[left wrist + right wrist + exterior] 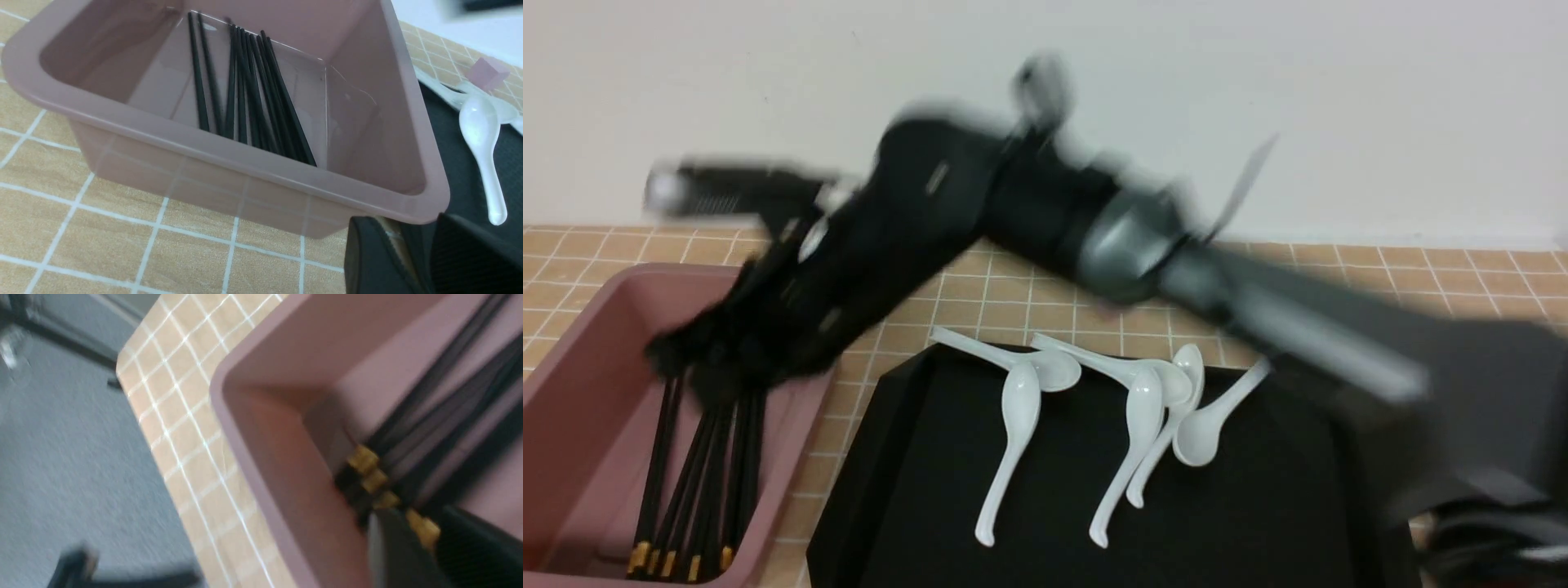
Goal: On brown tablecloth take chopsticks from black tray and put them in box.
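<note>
**Right gripper [711,359] blurs low over the box [621,282] of chopsticks [742,441].**
You can't tell its finger spread through the blur; a snagged stick could drag out.

You've got the dusty-pink plastic bin [605,273] at left on the tan grid-lined tablecloth [980,302], with the matte black tray [1258,506] just right of it. The black gold-banded chopsticks [698,482] lie in the bin, the white soup spoons [1013,441] on the tray's far half.
</note>
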Controlling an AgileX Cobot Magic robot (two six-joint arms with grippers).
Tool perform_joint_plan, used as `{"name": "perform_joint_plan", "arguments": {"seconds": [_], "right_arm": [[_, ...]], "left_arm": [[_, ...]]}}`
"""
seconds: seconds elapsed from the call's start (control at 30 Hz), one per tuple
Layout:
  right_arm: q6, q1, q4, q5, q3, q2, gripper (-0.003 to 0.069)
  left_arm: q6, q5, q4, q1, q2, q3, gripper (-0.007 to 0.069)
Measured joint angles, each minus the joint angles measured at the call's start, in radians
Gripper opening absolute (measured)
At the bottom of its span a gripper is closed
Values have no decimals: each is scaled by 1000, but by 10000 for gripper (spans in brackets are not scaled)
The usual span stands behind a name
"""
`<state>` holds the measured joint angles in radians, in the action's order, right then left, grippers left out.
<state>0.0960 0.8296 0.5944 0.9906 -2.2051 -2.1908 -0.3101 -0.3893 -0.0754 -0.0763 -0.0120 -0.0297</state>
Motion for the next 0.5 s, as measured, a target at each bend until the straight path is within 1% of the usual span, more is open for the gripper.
{"name": "perform_joint_plan", "arguments": {"seconds": [0.07, 0.1, 0.13, 0.17, 0.2, 0.27, 0.3, 0.33, 0.37, 0.4, 0.43, 0.5], "right_arm": [[0, -34, -76, 131, -1, 87, 25], [0, -42, -99, 154, -2, 114, 6], [0, -58, -150, 212, -3, 177, -10], [0, -62, -168, 217, -3, 186, -11], [-10, -75, -245, 244, 9, 278, -13], [-23, -78, -306, 251, 29, 335, -13], [-54, -80, -384, 256, 72, 433, -13], [-70, -80, -427, 257, 110, 500, -13], [-83, -80, -466, 261, 155, 570, -13], [-87, -80, -473, 261, 164, 599, -13], [-96, -80, -503, 262, 218, 659, -13], [-96, -82, -546, 254, 397, 869, -13]], "left_arm": [[0, 0, 0, 0, 0, 0, 238], [0, 0, 0, 0, 0, 0, 238], [0, 0, 0, 0, 0, 0, 238], [0, 0, 0, 0, 0, 0, 238], [0, 1, 0, 0, 0, 0, 238], [0, 1, 0, 0, 0, 0, 238], [0, 1, 0, 0, 0, 0, 238], [0, 1, 0, 0, 0, 0, 238], [0, 1, 0, 0, 0, 0, 238], [0, 1, 0, 0, 0, 0, 238], [0, 1, 0, 0, 0, 0, 238], [0, 1, 0, 0, 0, 0, 238]]}}
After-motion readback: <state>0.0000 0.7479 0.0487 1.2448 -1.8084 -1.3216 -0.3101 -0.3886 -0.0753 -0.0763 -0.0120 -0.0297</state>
